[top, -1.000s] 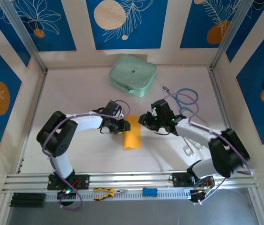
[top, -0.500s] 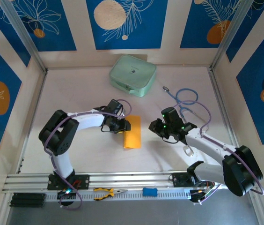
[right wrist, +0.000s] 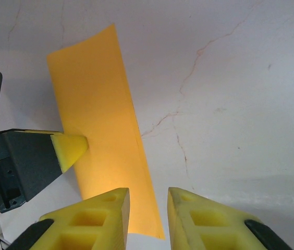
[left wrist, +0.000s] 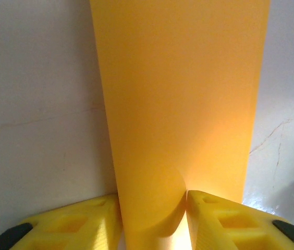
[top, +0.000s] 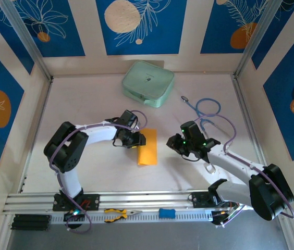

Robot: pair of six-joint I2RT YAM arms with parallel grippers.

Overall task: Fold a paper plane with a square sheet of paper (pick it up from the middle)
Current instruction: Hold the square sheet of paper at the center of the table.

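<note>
Right end effector, drawn back rightward since a second ago, now stands apart from the square sheet of paper; jaws slightly apart, empty; left end effector stays astride the folded sheet's far end, fingers touching it; whether it clamps cannot be told; sheet lies unmoved mid-desk.

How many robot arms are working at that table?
2. The left arm reaches to the orange paper's left edge; the right arm sits off to the paper's right, apart from it.
</note>
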